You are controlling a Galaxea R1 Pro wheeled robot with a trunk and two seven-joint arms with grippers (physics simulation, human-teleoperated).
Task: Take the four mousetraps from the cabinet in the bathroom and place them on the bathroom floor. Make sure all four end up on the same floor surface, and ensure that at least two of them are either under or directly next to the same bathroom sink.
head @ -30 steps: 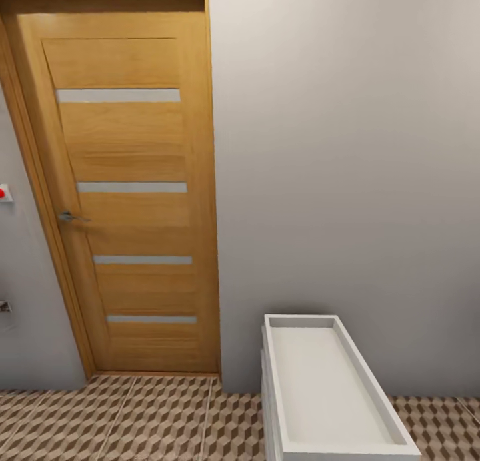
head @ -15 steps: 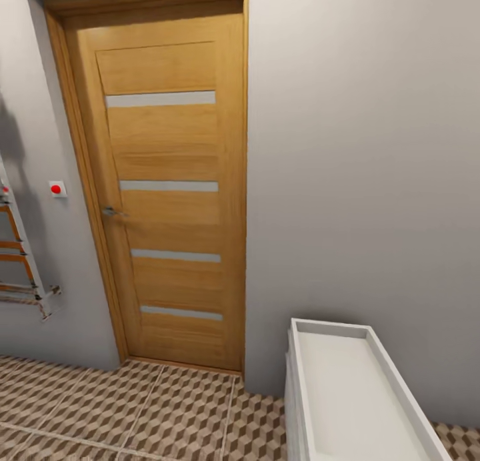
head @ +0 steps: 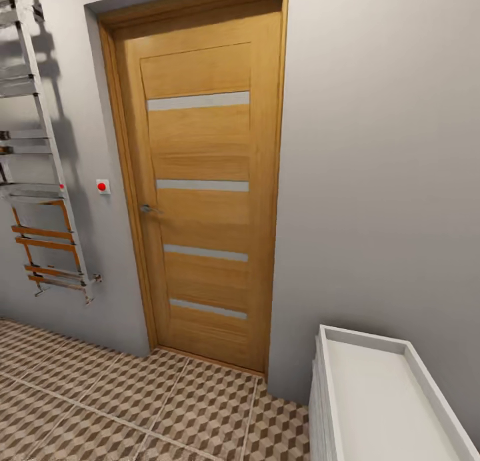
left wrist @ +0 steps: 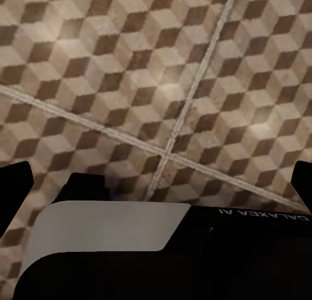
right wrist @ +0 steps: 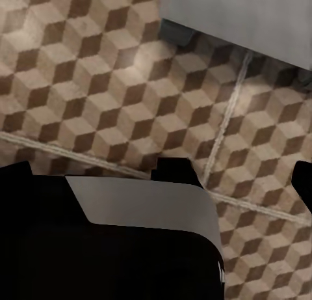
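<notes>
head view: a closed wooden door (head: pixel 203 194) with four pale glass strips and a metal handle (head: pixel 149 209) stands in a grey wall (head: pixel 380 168); a small white switch with a red dot (head: pixel 103 186) sits just beside the door frame; a chrome towel rail (head: pixel 40 148) with orange-brown lower bars hangs on the wall further along; a white drawer unit (head: pixel 390 398) with a raised rim stands against the wall at the lower right; the bathroom floor (head: pixel 120 401) of cube-pattern tiles with pale grout runs below; left wrist view: left gripper (left wrist: pixel 162 176) over bare tiles where grout lines cross, fingers apart, holding nothing; right wrist view: right gripper (right wrist: pixel 162 166) also spread and empty above the tiles, near the foot of the white drawer unit
</notes>
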